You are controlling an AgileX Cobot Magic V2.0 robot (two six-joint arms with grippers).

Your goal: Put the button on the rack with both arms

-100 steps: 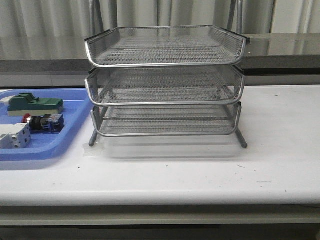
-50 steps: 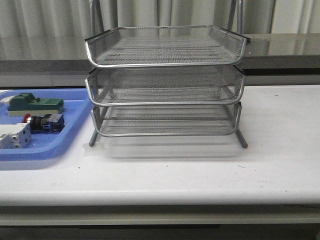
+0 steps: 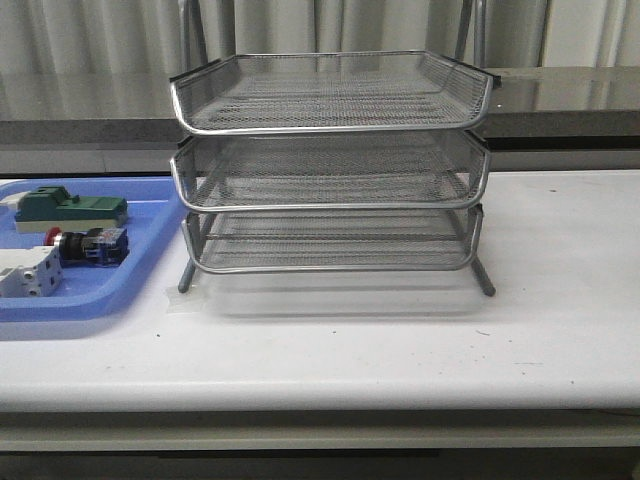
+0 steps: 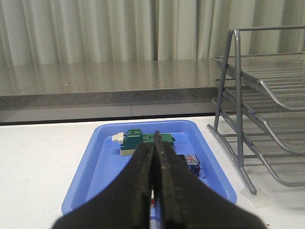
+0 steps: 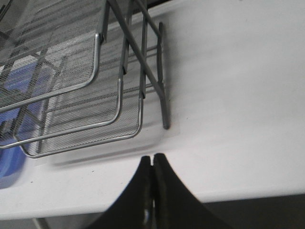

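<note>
1. The left gripper (image 4: 154,191) has its jaws pressed together with nothing between them; it hangs over the near end of the blue tray (image 4: 95,164).
2. Just beyond the left jaw tips, the button (image 3: 88,246) lies on its side in the tray, red cap pointing away from the rack (image 3: 330,165).
3. Past the button from the jaws sits a green block (image 3: 70,208); on the button's near side is a white block (image 3: 28,272). All three are spread along the tray.
4. The tray's raised rim stands between the button and the rack's nearest leg; a narrow strip of table (image 3: 400,340) separates rim and leg.
5. The right gripper (image 5: 152,188) is closed on nothing, above the table's front edge, with the rack's corner leg ahead of the jaws and bare white table alongside.
</note>
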